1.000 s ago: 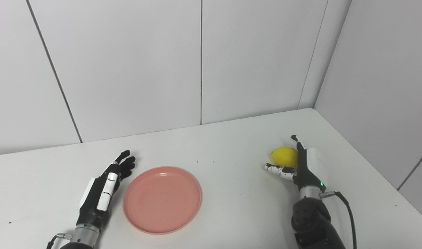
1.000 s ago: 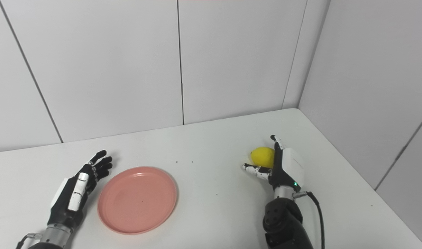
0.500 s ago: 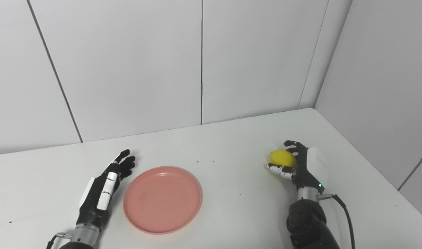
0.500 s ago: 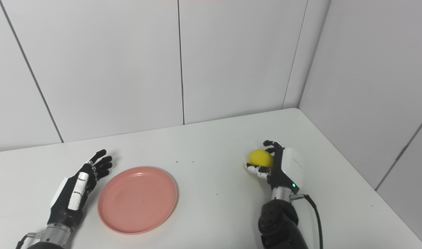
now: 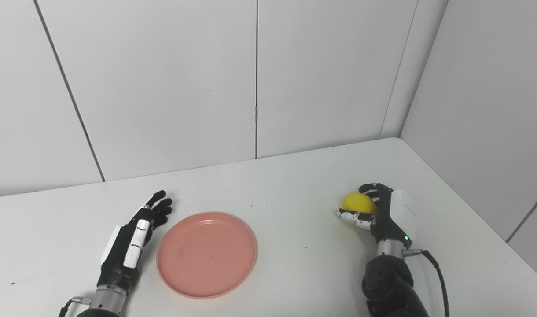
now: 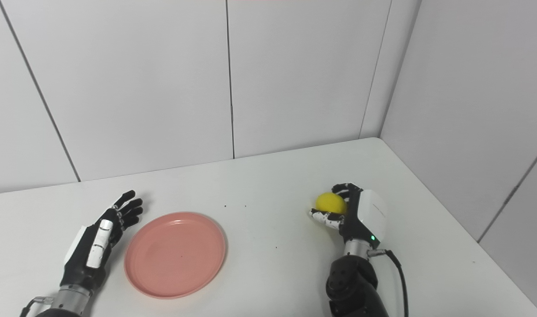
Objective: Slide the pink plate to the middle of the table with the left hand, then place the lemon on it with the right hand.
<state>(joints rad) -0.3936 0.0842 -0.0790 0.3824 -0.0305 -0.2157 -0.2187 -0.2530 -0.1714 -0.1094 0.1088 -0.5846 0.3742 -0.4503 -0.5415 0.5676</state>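
Both cameras sit high at the near edge of the white table (image 5: 295,185), looking down and forward across it toward the paneled wall corner (image 5: 394,110). The left eye view stands slightly to the left of the other, so the pink plate (image 5: 207,254) falls nearer its picture's middle, while in the right eye view the plate lies further left. Both frame the same tabletop, plate, both arms and the corner, at middling range.
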